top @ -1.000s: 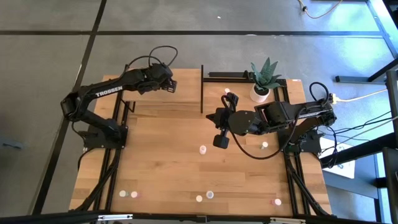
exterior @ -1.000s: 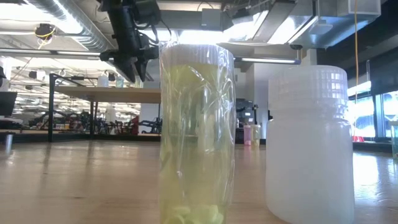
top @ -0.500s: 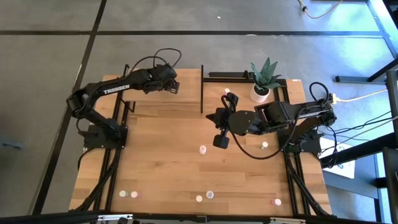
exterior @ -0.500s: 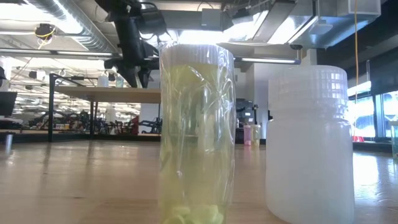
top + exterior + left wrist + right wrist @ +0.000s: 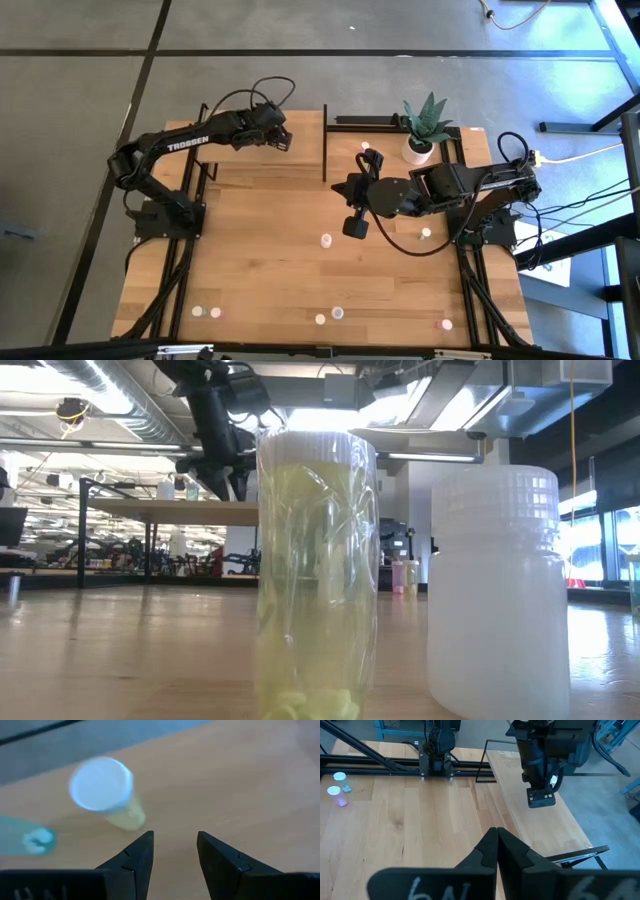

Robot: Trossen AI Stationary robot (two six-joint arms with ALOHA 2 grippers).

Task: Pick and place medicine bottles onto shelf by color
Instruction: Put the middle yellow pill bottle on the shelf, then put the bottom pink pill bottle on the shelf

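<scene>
My left gripper point(image 5: 282, 141) hovers open over the right half of the light-wood shelf point(image 5: 250, 168), and nothing is between its fingers point(image 5: 175, 851). Just beyond them a yellowish bottle with a white top point(image 5: 104, 787) stands on the shelf boards. A blurred green bottle point(image 5: 35, 840) is beside it. My right gripper point(image 5: 355, 226) hangs shut and empty above the middle of the table point(image 5: 496, 840). Other medicine bottles stand on the table: one point(image 5: 326, 240) near the right gripper, one point(image 5: 425, 234) to its right, and several along the near edge point(image 5: 330, 316).
A potted plant point(image 5: 422, 130) stands at the far right, next to a small bottle point(image 5: 365, 148) on the table. Thin black posts point(image 5: 325, 145) frame the shelf. In the low view a yellowish bottle point(image 5: 315, 570) and a white bottle point(image 5: 498, 590) stand close to the camera.
My left gripper has shifted a little toward the table's right over the shelf and has sunk slightly; its fingers stay open. My right arm has kept still.
</scene>
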